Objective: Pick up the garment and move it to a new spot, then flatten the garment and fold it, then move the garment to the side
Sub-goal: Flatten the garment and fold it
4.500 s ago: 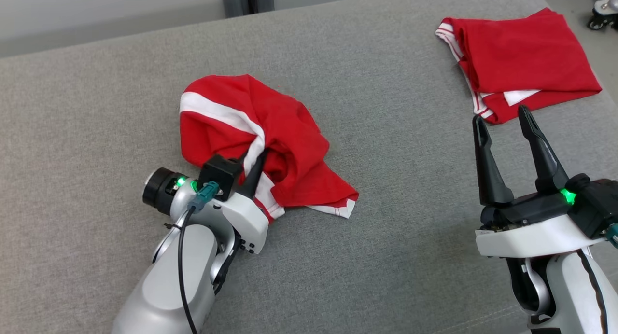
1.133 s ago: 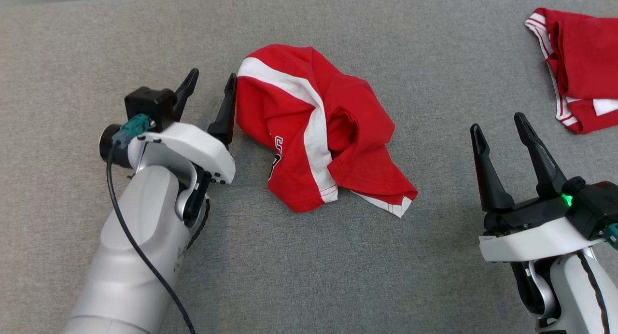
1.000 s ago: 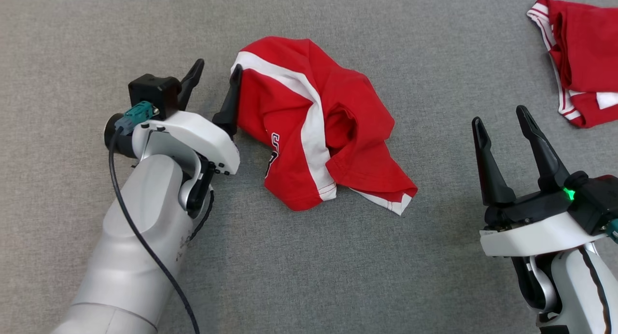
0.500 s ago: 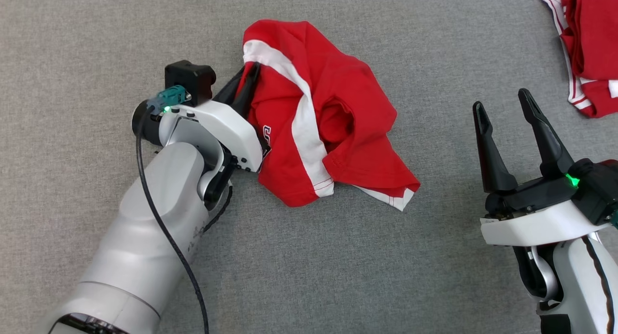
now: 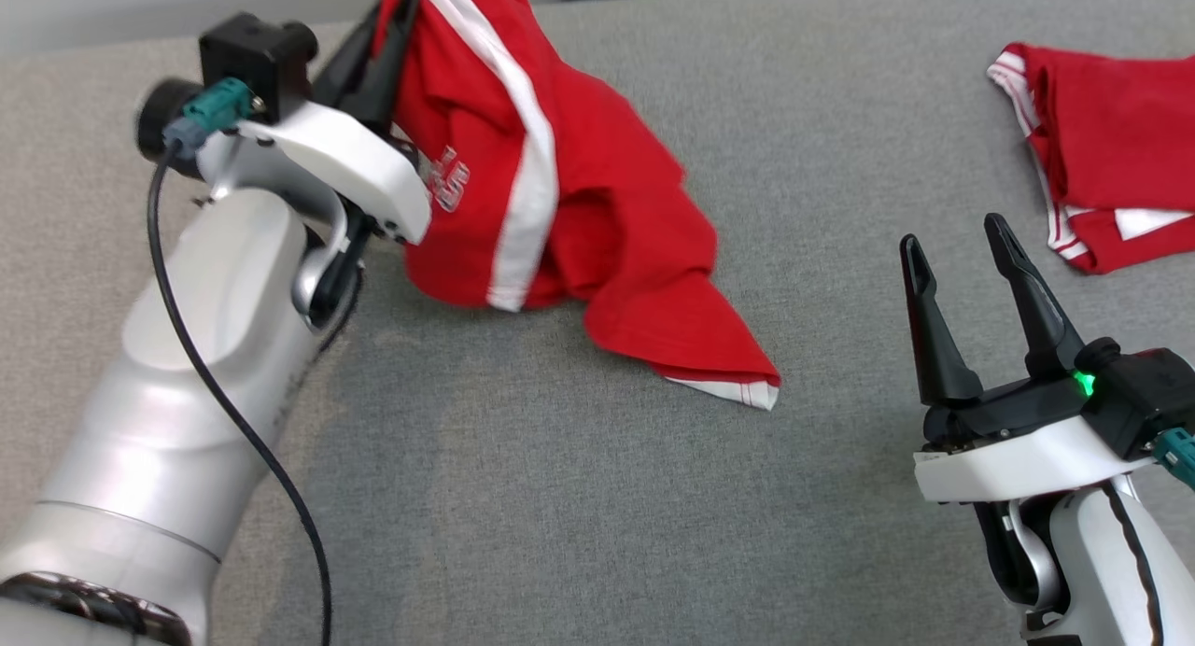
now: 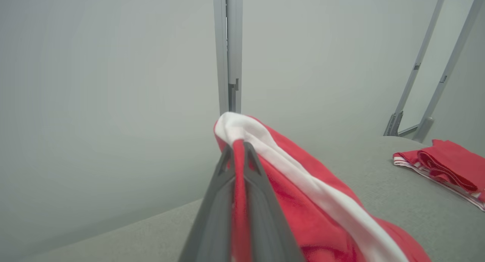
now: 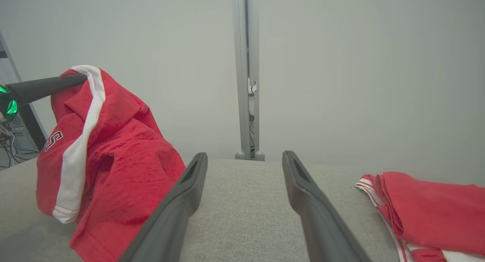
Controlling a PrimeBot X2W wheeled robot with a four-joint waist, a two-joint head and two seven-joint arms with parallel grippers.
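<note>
The left gripper (image 5: 390, 16) was clamped on the white-striped top edge of the red garment (image 5: 569, 189), holding that edge up above the gray cushion (image 5: 523, 515). The rest of the cloth hung down to the gripper's right, its lower corner lying on the cushion. The right gripper (image 5: 952, 235) stood with fingers spread and empty, well apart from the garment, near a second folded red garment (image 5: 1111, 179).
</note>
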